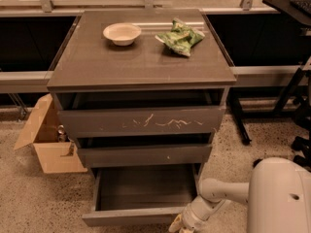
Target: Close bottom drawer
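While the bottom drawer (pixel 131 216) stands pulled well out of the table (pixel 87 67), its shallow dark box lies open to view from above, and its narrow plain front is the part nearest the camera, low in the picture. The gripper (pixel 177 224) sits at the very bottom edge of the view, just beside the right end of that drawer front. It is partly cut off by the edge, so whether it is spread or pressed together cannot be told, nor whether it touches the front. The white arm (pixel 216 195) reaches to it from the right, low over the speckled floor (pixel 29 203), coming from the robot's pale rounded body at the lower right corner. Above the bottom drawer, the middle drawer (pixel 144 155) shows a small white speck on its front. The taller top drawer (pixel 141 122), marked with white scratches, stands out a little with a dark gap above it. On the table top a small cream bowl (pixel 122 33) sits upright near the back, and a crumpled green bag (pixel 181 37) lies to its right, apart from it. A cardboard box (pixel 46 144) with its flaps up stands on the floor against the table's left side.
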Robot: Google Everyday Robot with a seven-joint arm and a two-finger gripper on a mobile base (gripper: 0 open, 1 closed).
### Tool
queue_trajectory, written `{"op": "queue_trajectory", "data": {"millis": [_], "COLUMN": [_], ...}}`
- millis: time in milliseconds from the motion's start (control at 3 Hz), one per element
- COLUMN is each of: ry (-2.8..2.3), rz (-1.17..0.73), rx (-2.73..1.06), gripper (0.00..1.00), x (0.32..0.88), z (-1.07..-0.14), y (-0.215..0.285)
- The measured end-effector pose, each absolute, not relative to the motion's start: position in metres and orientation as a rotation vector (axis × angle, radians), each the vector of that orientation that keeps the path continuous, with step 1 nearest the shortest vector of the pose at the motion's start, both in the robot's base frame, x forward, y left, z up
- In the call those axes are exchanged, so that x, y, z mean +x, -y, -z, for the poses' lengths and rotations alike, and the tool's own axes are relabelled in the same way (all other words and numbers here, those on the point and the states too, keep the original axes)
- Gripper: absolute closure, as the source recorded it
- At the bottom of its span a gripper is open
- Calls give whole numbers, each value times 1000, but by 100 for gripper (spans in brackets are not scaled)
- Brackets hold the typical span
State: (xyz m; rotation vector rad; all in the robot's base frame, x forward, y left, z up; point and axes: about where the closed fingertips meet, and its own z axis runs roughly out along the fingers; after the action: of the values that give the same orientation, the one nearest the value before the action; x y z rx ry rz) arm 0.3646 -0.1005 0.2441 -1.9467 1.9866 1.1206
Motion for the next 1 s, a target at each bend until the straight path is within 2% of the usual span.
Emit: {"op": "queue_trajectory", "data": {"millis": [333, 667, 1000], "ry": [-1997, -2018, -2009], "rz": [-1138, -1105, -1004], "rx": [-1926, -1954, -1992], "gripper": [72, 100, 100], "x": [363, 371, 390], "z": [-230, -203, -178], "y": [98, 96, 98]}}
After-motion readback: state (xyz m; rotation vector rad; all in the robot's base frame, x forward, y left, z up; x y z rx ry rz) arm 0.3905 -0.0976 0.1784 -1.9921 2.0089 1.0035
